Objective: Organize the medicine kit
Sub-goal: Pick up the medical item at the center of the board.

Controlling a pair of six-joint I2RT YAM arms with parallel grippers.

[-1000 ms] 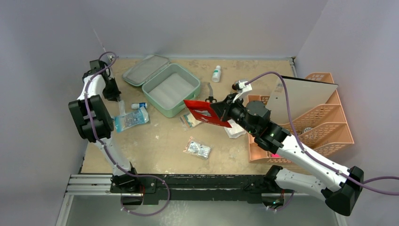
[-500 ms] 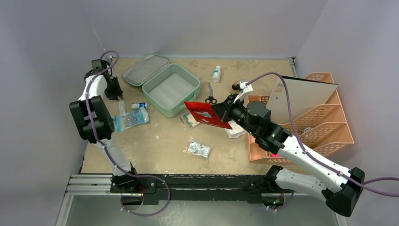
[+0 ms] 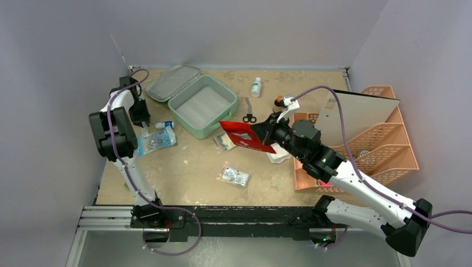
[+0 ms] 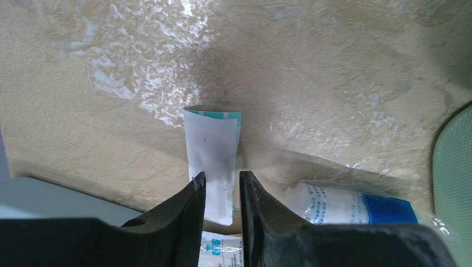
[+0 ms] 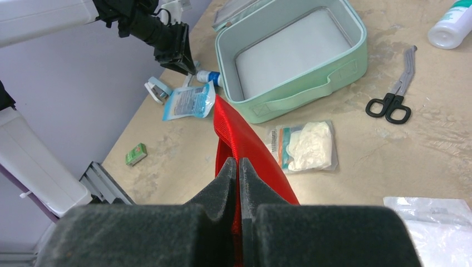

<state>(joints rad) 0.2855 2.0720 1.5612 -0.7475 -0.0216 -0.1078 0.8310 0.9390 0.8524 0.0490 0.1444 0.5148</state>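
Right wrist view puts the right pincer (image 5: 238,172) nearest, squeezed tight on the red pouch (image 5: 245,142). The pouch is held up off the counter (image 5: 362,158), likely so it can go in the box. Past it, the medicine kit (image 5: 300,92) sits open toward the back of the counter, its pale inside bare and ready to be filled. Farther left, the left pincer (image 4: 221,177) has its fingers a little apart over a small white packet (image 4: 211,142). I cannot tell if it touches it.
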